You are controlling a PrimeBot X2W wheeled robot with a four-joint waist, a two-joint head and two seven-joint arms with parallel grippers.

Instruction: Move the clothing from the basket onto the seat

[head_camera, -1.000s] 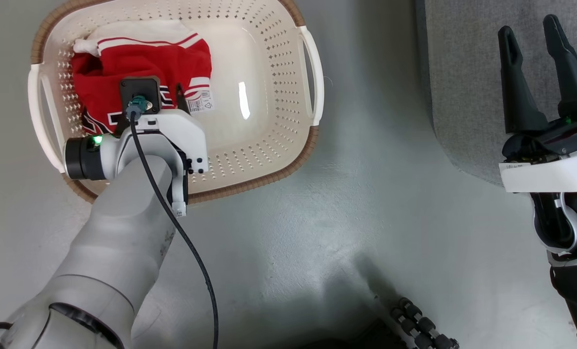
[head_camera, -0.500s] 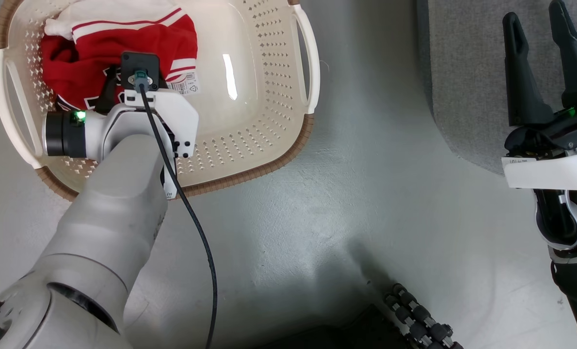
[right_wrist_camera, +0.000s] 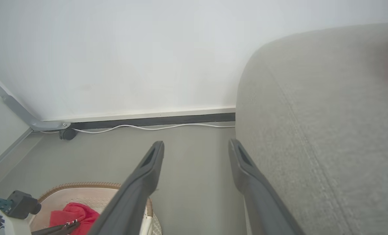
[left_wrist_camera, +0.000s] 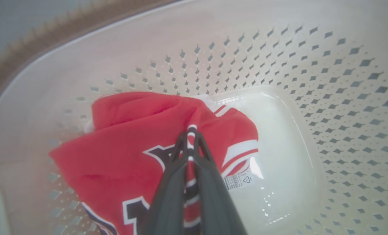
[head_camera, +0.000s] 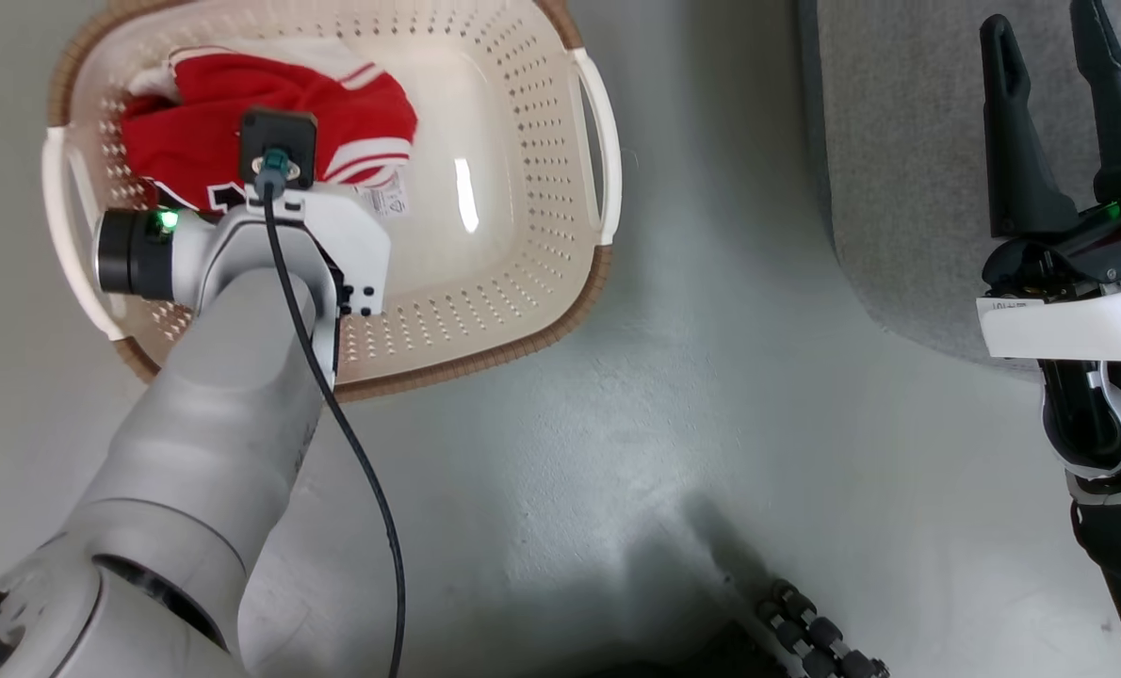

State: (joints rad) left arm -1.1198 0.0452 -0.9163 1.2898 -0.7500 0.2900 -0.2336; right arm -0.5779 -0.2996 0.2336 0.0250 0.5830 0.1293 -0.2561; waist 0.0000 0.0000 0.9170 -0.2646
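Head view first: the left arm (head_camera: 221, 377) is hanging over the basket (head_camera: 523, 94), its wrist covering part of the clothing (head_camera: 193, 141), which is lying bunched in the basket's left half. A white sticker (head_camera: 386, 200) is showing on the bare basket floor just beside the red fabric. The basket is sitting on the grey floor (head_camera: 664, 424), well apart from the seat (head_camera: 900, 141) at upper right. The right gripper (head_camera: 1041, 19) is hovering over the seat's edge with its two dark fingers spread and nothing between them.

Over to the left wrist view: the left gripper (left_wrist_camera: 190, 130) is clenching a raised fold of the red clothing, a white-striped band pinched between the closed fingers. Dark, white-edged lettering is showing on the fabric to the left of the fingers. The rest of the garment is resting against the perforated wall and the floor.

Right wrist view now: the right gripper's jaws are standing wide apart, holding nothing, above the floor beside the seat, which is rising at right. The basket is peeking in at lower left with red fabric inside. A white cable (right_wrist_camera: 148, 127) is running along the base of the wall (right_wrist_camera: 148, 49). A red blur is sitting at the seat's far right edge; I cannot tell what it is.
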